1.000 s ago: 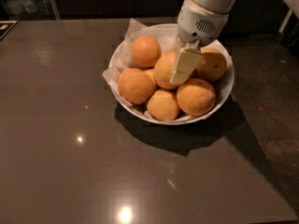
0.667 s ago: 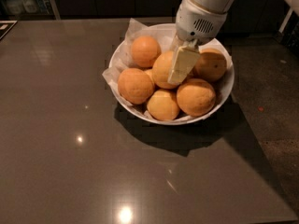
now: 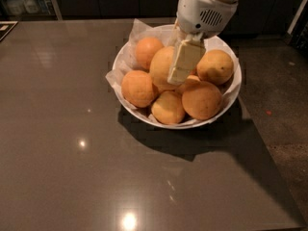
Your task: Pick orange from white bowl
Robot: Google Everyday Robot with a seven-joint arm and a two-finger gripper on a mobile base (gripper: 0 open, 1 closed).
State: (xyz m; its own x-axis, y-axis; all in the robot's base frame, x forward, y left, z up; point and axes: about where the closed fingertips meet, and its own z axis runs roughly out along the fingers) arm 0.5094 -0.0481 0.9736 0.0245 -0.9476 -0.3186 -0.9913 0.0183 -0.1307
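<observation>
The white bowl, lined with crinkled white paper, stands on the dark table and holds several oranges. The orange, the largest and palest, sits in the middle, a little above the others. My gripper comes down from the top right, straight over the bowl. One cream finger lies against the front right side of the orange. The other finger is hidden behind the fruit. The gripper is shut on the orange.
Smaller, deeper-orange fruits crowd around the held one, touching it. The glossy dark table stretches left and toward the front. Its right edge borders a speckled floor. Bottles stand at the far left back.
The orange has shifted slightly left and up with the gripper. The other fruits and the bowl have stayed in place.
</observation>
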